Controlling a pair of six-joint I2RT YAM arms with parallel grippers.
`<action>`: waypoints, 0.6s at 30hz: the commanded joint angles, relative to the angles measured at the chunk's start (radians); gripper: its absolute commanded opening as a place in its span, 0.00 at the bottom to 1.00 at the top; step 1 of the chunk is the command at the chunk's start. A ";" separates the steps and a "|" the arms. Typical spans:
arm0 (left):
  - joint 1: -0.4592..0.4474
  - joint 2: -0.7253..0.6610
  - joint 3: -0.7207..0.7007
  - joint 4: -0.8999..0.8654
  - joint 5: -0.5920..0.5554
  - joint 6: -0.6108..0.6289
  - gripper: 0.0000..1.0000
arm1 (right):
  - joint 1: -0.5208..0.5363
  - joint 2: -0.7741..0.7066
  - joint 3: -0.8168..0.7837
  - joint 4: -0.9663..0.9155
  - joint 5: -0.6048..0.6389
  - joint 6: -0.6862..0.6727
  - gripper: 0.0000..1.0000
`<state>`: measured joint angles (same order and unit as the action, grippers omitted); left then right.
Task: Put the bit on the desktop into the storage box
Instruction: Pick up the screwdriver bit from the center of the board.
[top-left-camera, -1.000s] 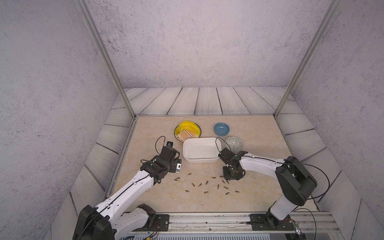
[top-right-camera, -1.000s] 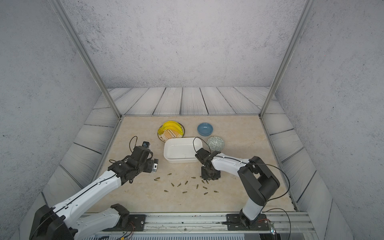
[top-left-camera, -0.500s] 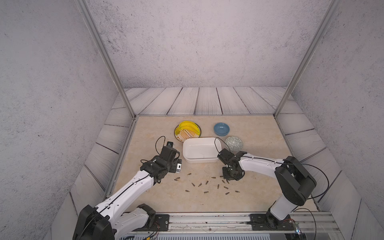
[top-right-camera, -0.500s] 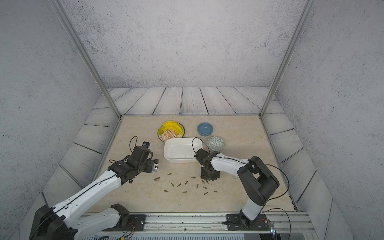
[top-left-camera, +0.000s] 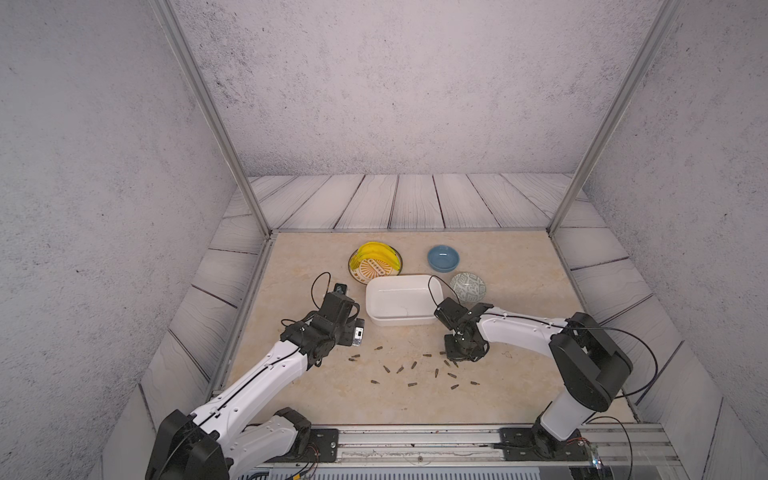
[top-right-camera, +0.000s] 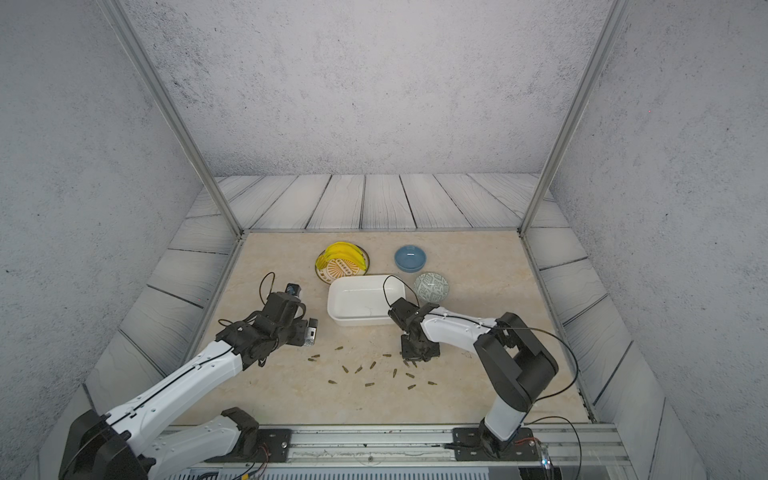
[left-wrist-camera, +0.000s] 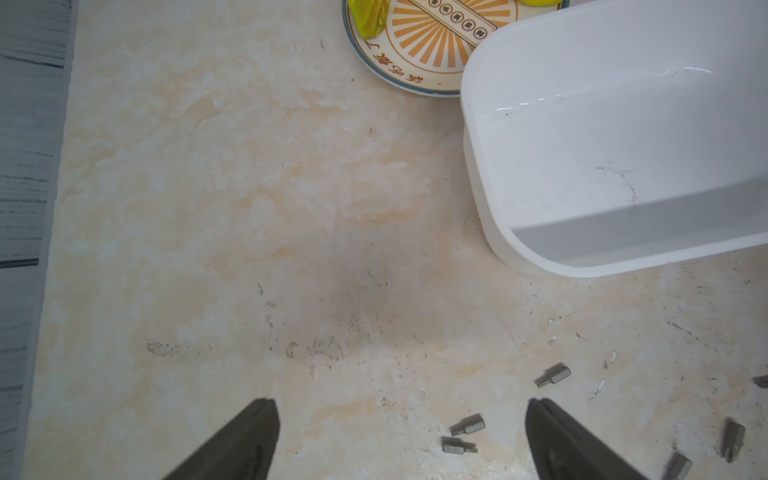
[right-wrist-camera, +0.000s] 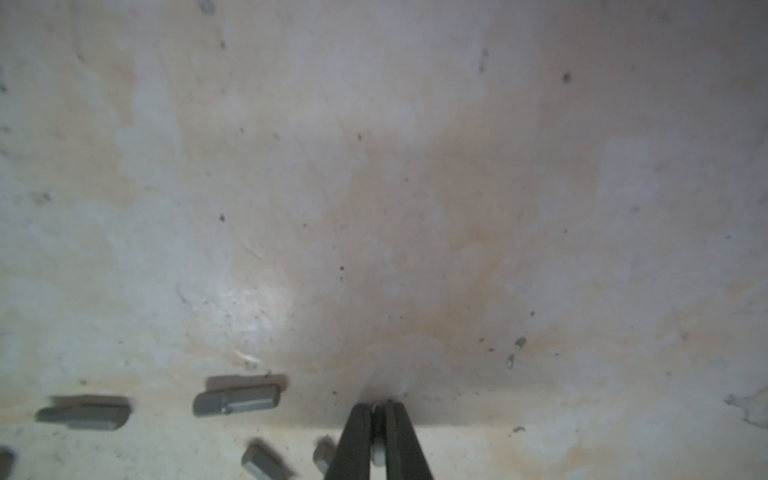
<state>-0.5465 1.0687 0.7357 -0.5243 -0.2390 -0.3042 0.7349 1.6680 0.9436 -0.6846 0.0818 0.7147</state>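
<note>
Several small grey bits (top-left-camera: 400, 369) lie scattered on the beige desktop (top-left-camera: 311, 270) in front of the white storage box (top-left-camera: 399, 321), which holds nothing that I can see. My right gripper (right-wrist-camera: 377, 405) points down at the right end of the scatter (top-right-camera: 409, 375), its jaws shut on one bit (right-wrist-camera: 377, 453) that shows as a grey sliver between the fingers. Other bits (right-wrist-camera: 237, 400) lie beside it. My left gripper (left-wrist-camera: 401, 405) hangs open above the desktop left of the box (left-wrist-camera: 623, 237), with two bits (left-wrist-camera: 467, 426) between its fingertips' line.
Behind the box stand a yellow-patterned plate (top-left-camera: 375, 262), a blue bowl (top-left-camera: 443, 257) and a grey-patterned bowl (top-left-camera: 467, 286) close to the box's far right corner. Grey plank panels (top-left-camera: 232, 274) border the desktop. A metal rail (top-left-camera: 415, 440) runs along the front.
The right gripper's jaws have closed together onto a bit. Both arms have stayed almost where they were.
</note>
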 joint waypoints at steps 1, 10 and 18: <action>-0.006 0.007 -0.004 -0.020 0.003 -0.010 0.99 | 0.006 0.018 -0.007 -0.027 0.021 0.003 0.12; -0.006 0.022 -0.003 -0.023 0.013 -0.016 0.99 | 0.006 -0.040 0.058 -0.118 0.060 -0.014 0.10; -0.007 0.025 0.005 -0.042 0.055 -0.033 0.99 | 0.006 -0.087 0.295 -0.293 0.129 -0.089 0.10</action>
<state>-0.5465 1.0882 0.7357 -0.5423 -0.2108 -0.3206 0.7368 1.6066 1.1618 -0.8829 0.1513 0.6682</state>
